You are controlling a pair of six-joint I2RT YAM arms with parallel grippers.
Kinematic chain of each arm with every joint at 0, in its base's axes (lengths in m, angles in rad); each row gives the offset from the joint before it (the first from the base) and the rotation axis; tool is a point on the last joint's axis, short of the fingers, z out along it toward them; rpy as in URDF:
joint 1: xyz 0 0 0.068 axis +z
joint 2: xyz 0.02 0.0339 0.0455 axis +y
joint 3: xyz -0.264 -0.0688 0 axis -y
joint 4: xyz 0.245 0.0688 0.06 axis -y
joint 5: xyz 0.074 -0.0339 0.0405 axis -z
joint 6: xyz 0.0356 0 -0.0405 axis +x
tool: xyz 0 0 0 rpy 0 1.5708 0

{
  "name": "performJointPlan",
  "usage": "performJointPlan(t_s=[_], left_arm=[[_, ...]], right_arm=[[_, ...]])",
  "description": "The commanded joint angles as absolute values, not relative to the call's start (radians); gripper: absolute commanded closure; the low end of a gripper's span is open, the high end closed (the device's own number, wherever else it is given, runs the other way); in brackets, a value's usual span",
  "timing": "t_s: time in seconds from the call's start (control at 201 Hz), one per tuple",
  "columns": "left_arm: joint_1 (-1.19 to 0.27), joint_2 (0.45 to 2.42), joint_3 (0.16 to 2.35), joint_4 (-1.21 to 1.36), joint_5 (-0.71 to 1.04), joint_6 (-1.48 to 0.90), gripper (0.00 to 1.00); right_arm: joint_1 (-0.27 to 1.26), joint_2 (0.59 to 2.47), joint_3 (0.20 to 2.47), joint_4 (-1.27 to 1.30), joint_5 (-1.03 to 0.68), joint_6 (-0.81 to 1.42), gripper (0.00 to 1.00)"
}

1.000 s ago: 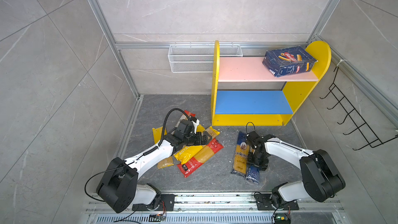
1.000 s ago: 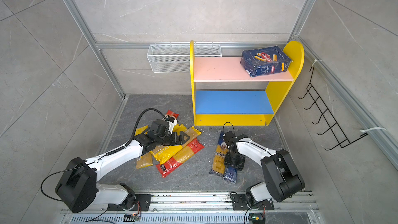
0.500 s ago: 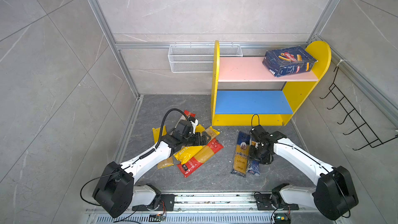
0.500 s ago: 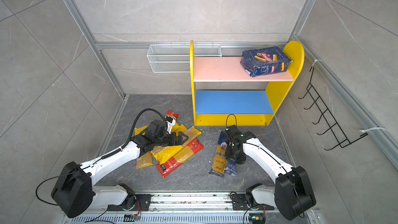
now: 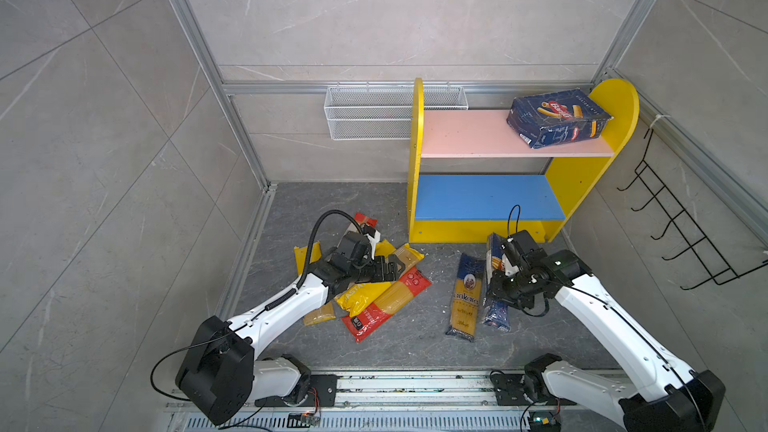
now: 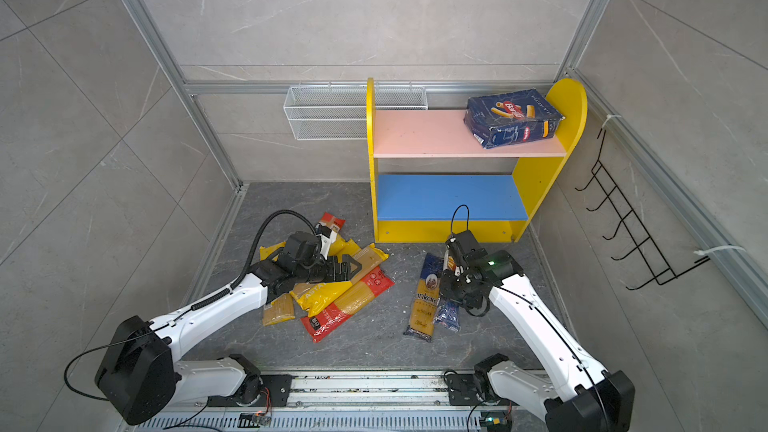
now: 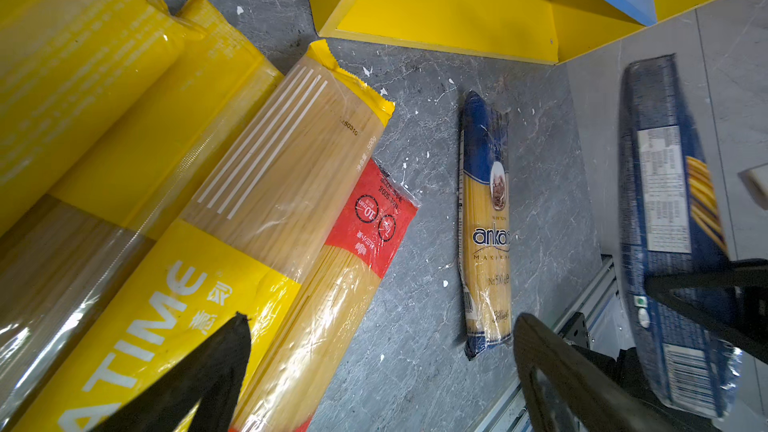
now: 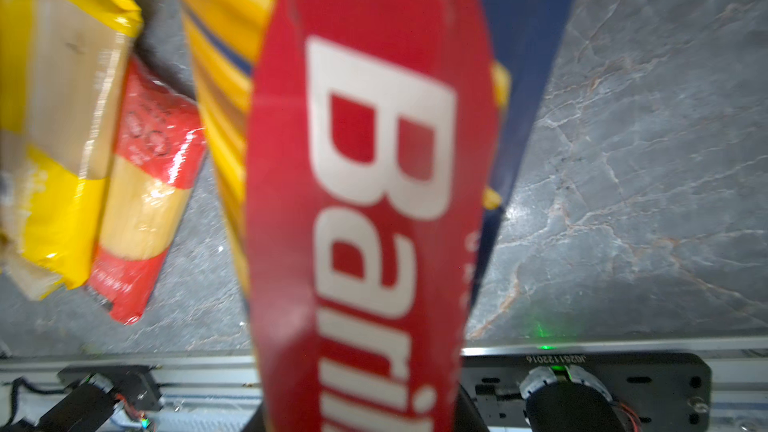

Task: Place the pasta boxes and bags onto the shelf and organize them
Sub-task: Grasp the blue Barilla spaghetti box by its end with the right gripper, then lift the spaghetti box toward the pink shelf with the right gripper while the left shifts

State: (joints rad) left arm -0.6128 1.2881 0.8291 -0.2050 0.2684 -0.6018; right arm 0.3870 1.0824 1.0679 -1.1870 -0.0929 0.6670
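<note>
Your right gripper (image 5: 500,284) is clamping the narrow Barilla box (image 5: 493,249). The box is tilting just beside the ankara bag (image 5: 465,292), in front of the shelf (image 5: 582,176). The gripper body is hiding its fingertips in both top views, and you cannot tell whether the box's lower end is touching the floor (image 5: 415,347). In the right wrist view the blurred red logo is filling the frame and cutting off the lettering. Your left gripper (image 5: 391,270) is hovering with its jaws spread wide over the PASTATIME bag (image 7: 166,309). That arm is covering much of the yellow pile, so the bags beneath cannot be counted. The wide Barilla box (image 5: 557,118) is lying on the shelf's pink upper board, at its right end.
</note>
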Motion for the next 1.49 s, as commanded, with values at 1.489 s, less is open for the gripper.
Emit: performJointPlan(t_s=[1.489], left_arm=[[-0.772, 1.301, 1.184, -0.41, 0.176, -0.458, 0.0]], right_arm=[[0.32, 1.785, 2.8, -1.433, -0.094, 0.346, 0.65]])
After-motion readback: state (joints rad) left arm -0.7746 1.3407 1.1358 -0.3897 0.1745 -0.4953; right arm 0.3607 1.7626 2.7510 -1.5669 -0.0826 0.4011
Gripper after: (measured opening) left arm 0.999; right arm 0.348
